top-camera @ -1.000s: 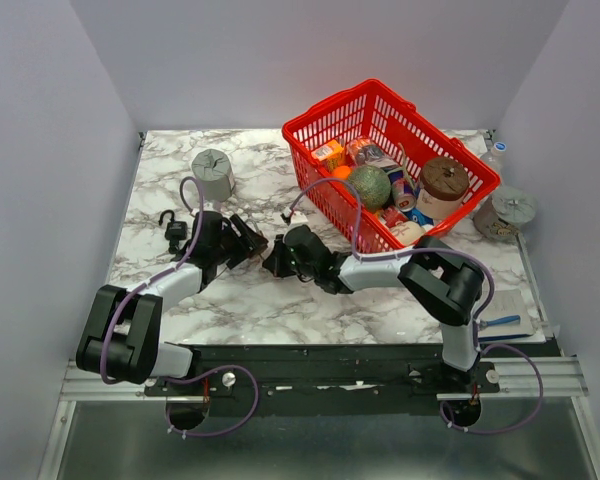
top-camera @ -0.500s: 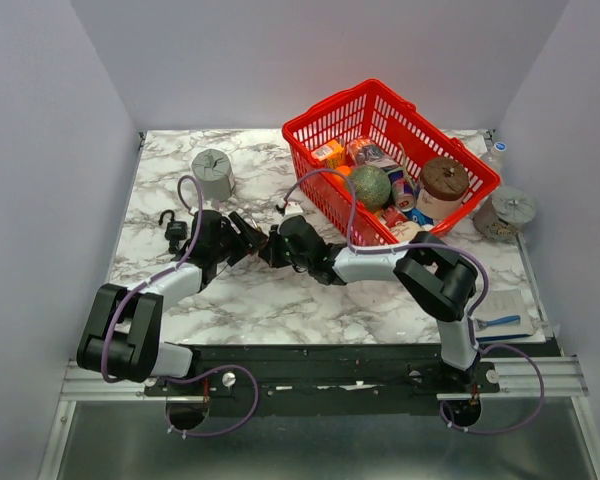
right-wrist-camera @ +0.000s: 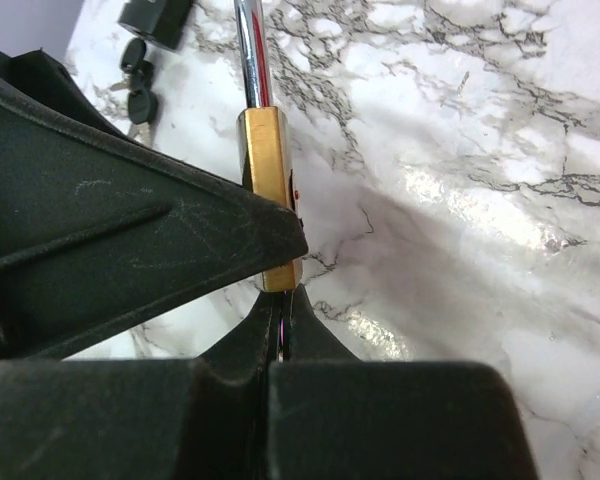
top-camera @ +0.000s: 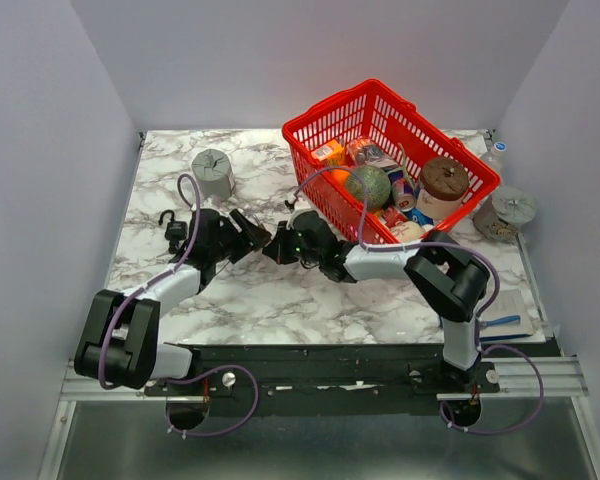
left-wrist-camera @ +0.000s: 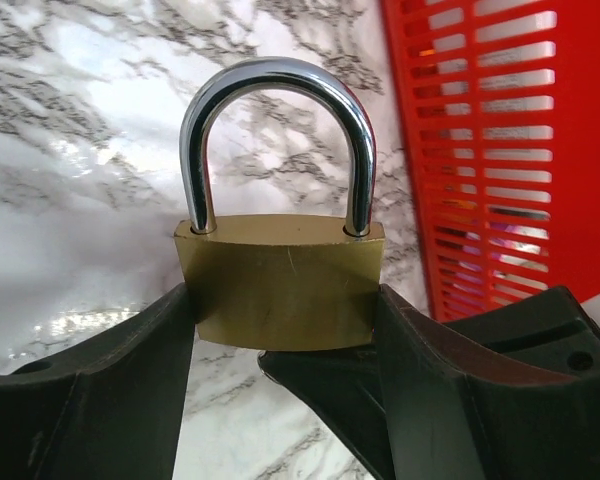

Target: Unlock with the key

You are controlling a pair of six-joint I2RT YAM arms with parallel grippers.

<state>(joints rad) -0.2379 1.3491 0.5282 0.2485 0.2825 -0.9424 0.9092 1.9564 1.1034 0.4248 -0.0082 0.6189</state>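
Just now: right gripper, shut, key presumably pinched but hidden, moved in under brass padlock; left gripper clamps padlock body. Insertion looks done.

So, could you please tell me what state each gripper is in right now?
Left gripper: closed on the brass padlock.
Right gripper: closed, tips just below the padlock; whether it pinches the key cannot be told.

You won't find any lettering you can read here. The brass padlock turns a plain face to you, without stamp or number, and the packets in the red basket carry print too small to make out.
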